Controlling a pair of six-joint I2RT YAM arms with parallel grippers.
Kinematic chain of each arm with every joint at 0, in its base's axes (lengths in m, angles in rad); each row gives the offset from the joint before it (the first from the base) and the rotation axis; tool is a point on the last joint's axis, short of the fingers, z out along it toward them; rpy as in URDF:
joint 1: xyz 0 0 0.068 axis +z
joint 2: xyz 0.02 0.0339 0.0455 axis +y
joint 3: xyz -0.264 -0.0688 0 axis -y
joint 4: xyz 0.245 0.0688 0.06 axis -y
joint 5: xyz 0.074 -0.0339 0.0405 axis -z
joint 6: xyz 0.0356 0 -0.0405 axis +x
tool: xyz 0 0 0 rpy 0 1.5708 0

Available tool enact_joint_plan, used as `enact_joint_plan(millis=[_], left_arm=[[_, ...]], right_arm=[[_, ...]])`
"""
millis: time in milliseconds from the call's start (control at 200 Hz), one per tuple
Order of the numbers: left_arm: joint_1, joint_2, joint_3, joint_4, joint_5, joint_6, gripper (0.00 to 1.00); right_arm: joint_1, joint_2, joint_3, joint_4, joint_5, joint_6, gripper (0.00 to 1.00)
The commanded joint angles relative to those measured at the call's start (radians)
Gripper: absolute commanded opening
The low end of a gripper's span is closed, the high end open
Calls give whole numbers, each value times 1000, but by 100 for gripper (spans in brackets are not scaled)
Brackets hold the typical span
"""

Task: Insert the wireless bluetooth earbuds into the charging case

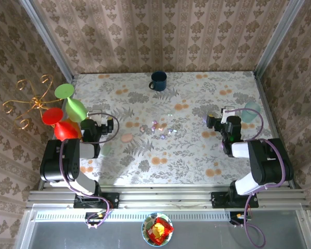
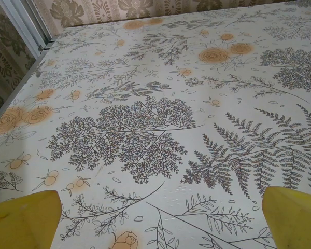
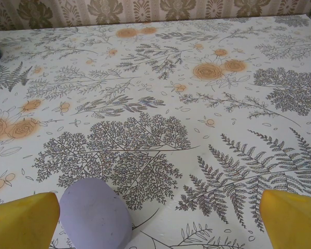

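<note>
So both arms are parked low at the near corners of the floral surface (image 1: 197, 166). The left jaws are wide open: in the left wrist view the two yellow pads (image 2: 23, 220) sit in opposite bottom corners, with bare cloth between them. The right jaws are spread wide too and aren't gripping anything. A lilac case (image 3: 96, 215) lies on the cloth between the pads, just beside the left-hand one in the right wrist view. Can't tell if it actually touches.

The wireless bluetooth earbuds (image 1: 163, 126) are loose in the middle of the surface, a little scatter of tiny pale glossy bits between the two arms and well apart from both. They're too small in the top view to sort the colours properly.

A pink case (image 1: 126, 137) lies just left of and a bit nearer than the scatter, close to the left arm. A pale teal cup (image 1: 253, 108) is over by the right edge, just beyond the right arm. I can't tell if any case is open.

A blue mug (image 1: 158, 81) stands at the far edge, centre-ish. Red and green cones (image 1: 67, 111) with gold wire curls are at the left edge.
</note>
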Motion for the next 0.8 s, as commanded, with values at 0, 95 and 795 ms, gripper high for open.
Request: enact_joint_plan(millis=[0,95,795], left_arm=[[0,0,24,2,3,9,100],[1,-1,24,0,3,9,100],[3,0,24,1,-10,3,100]], right_arm=[[6,6,23,1,4,-18,100],[6,7,22,1,4,-19,100],[6,7,24,-1,4,-18,100]])
